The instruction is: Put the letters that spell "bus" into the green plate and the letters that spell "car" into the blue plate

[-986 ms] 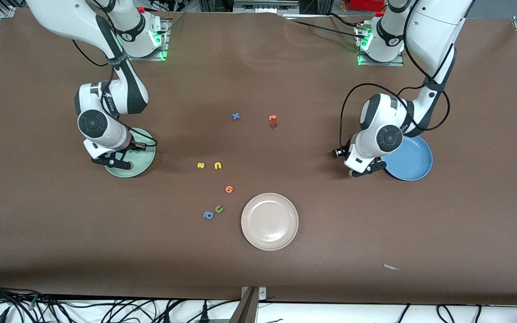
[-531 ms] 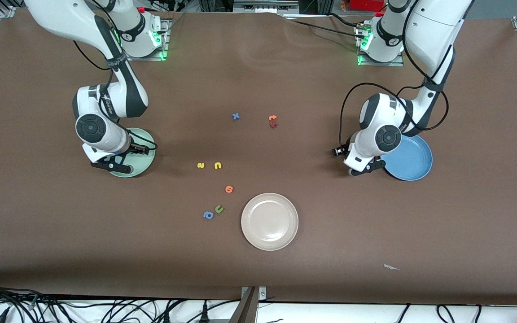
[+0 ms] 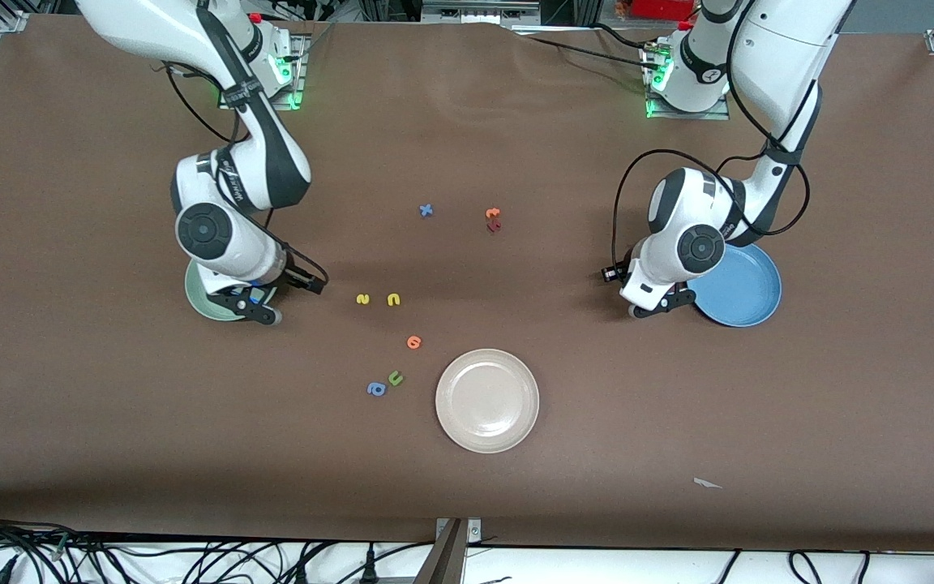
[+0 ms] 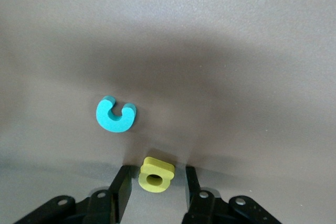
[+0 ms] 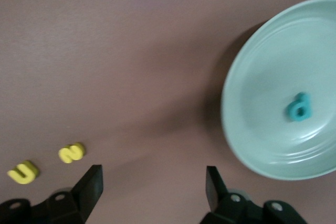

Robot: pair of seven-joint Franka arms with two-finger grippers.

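Left tool [image 3: 661, 307] is low over the counter [image 3: 597, 405], just beside the blue plate [image 3: 747, 284], which looks empty. Its jaws are narrow and straddle the yellow "a" [image 4: 156, 175], with a sliver of gap on each side and no contact that I can see. The cyan "c" [image 4: 115, 117] lies flat close by. I can't spot the "r".

Right tool [image 5: 152, 179] is over the counter at the green plate's [image 5: 273, 77] rim, jaws wide and empty. The cyan "b" [image 5: 299, 107] is in that plate. The yellow "s" [image 3: 363, 299] and yellow "u" [image 3: 392, 299] are on the counter mid-table.

Handling, my guess:
- The letters look like light foam, slightly squashy and easy to nudge or flip.
- Pinch across the flat outer edges, low against the counter, with gentle pressure.
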